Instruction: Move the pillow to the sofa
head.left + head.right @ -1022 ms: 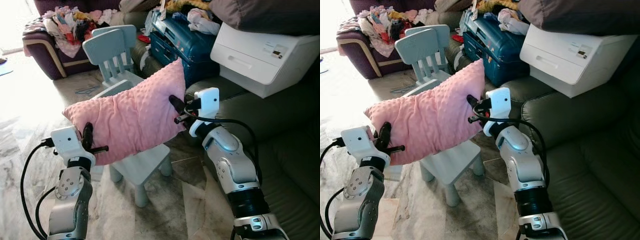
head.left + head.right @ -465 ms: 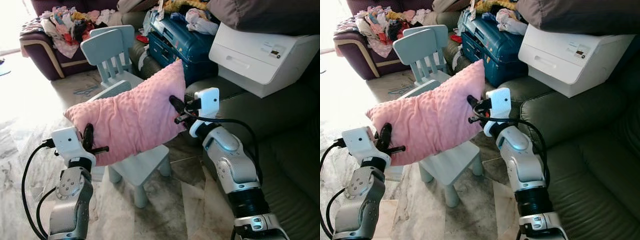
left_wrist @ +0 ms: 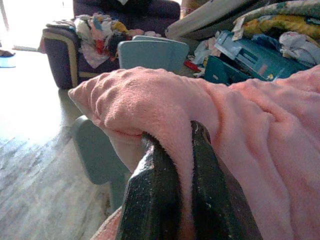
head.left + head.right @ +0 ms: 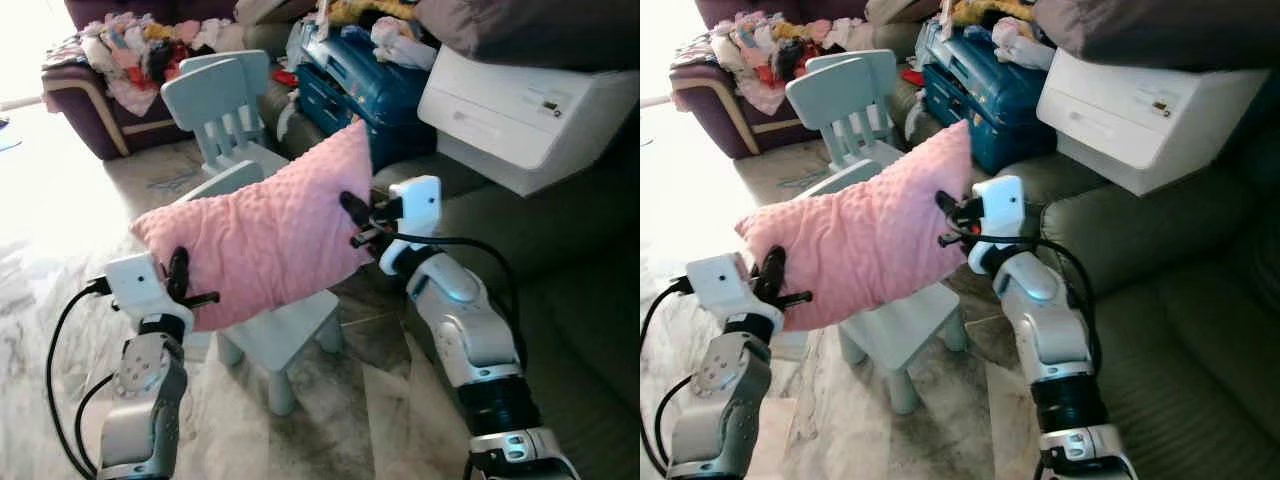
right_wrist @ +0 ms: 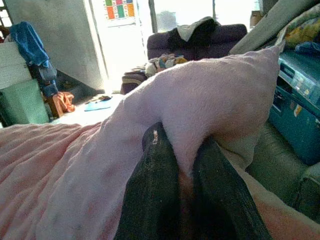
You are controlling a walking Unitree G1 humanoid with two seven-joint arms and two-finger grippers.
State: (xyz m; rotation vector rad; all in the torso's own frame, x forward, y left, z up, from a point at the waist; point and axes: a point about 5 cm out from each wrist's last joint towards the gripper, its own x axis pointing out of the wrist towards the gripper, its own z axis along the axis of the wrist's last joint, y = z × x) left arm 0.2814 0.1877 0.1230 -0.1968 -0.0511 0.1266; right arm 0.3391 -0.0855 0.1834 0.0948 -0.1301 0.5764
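Pink dimpled plush pillow pinched by left gripper and right gripper, barely shifted, dark green leather sofa unreached.

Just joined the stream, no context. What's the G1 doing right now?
It is carrying a pink pillow with both arms, held up above a small pale blue chair. The left gripper pinches the pillow's lower left edge; the right gripper pinches its right edge, and both wrist views show fabric bunched between shut fingers. The dark green sofa lies to the robot's right, with a white printer and a blue suitcase piled further along. The pillow is not on the sofa yet.
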